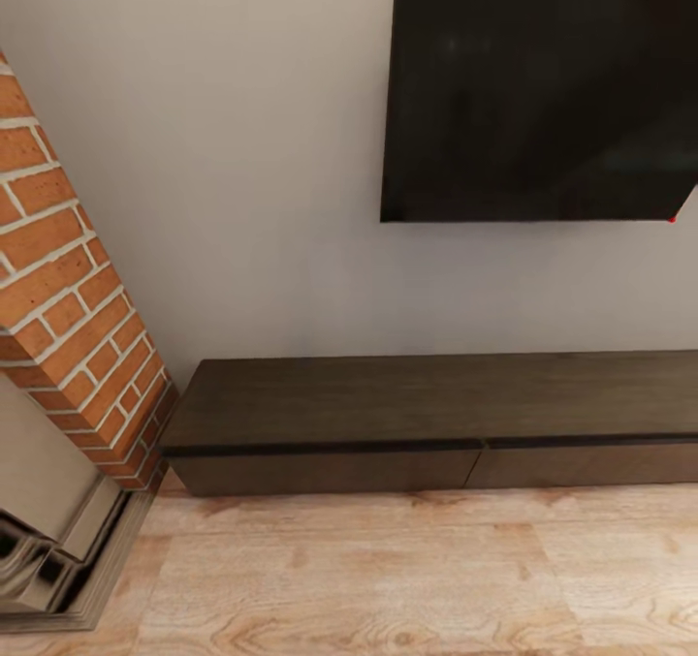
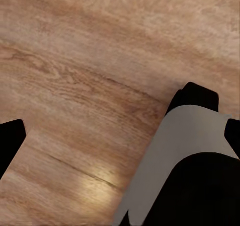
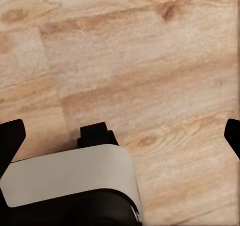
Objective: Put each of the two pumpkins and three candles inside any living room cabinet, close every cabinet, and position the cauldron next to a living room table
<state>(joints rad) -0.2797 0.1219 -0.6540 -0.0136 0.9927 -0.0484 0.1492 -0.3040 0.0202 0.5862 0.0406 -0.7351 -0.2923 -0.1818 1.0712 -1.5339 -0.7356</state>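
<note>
The long, low, dark-brown cabinet (image 1: 436,423) sits against the wall at five o'clock, front panels shut, bare top. Both hands spread over wooden floor (image 3: 150,60), holding nothing.

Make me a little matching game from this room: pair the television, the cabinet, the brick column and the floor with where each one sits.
Things:
1. television
2. cabinet
3. brick column
4. floor

Places:
A. low against the wall, front panels shut
B. left edge of the head view
C. mounted on the wall, upper right
D. in front of the cabinet, pale wood planks

Pairs: 1-C, 2-A, 3-B, 4-D
</note>
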